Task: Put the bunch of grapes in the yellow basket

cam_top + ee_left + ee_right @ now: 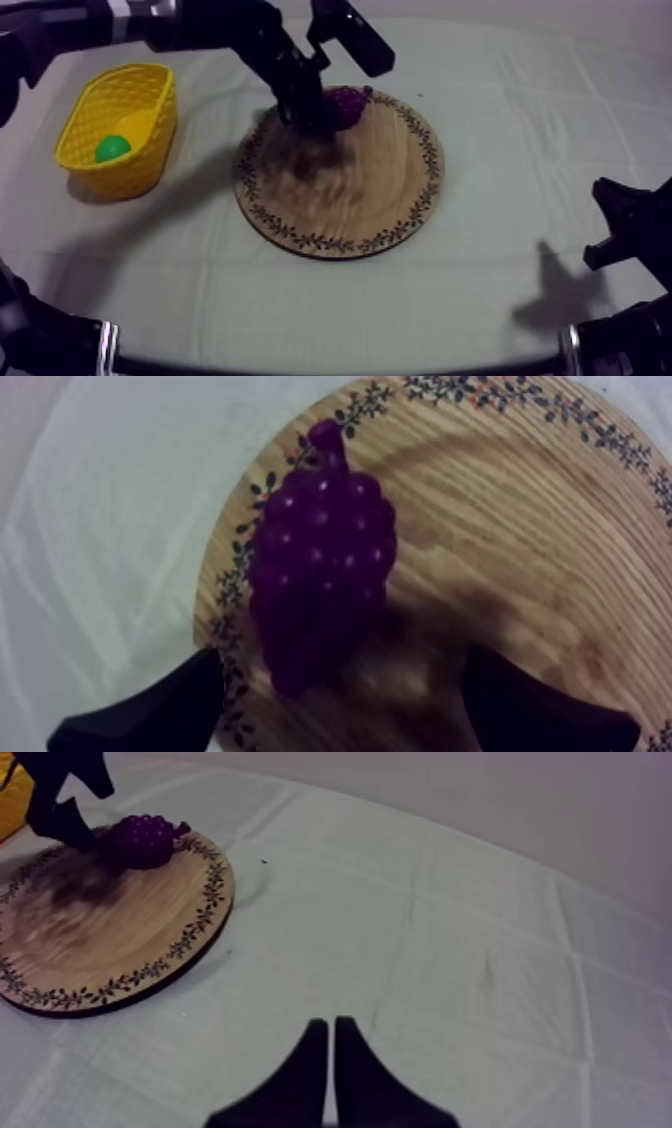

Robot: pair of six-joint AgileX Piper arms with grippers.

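A grey-white cloth (520,130) covers the counter (300,320). At the left stands the yellow basket (165,120) with a green toy fruit (112,148) inside. Mid-counter, the wooden board (380,190) carries the bunch of grapes (347,103) at its far rim — the left end effector (312,118) is right at it. The left wrist view shows its fingers (140,716) spread wide, the grapes' end between them, ungripped. Farther right, the right end effector (332,1052) makes a narrow wedge — over the cloth.
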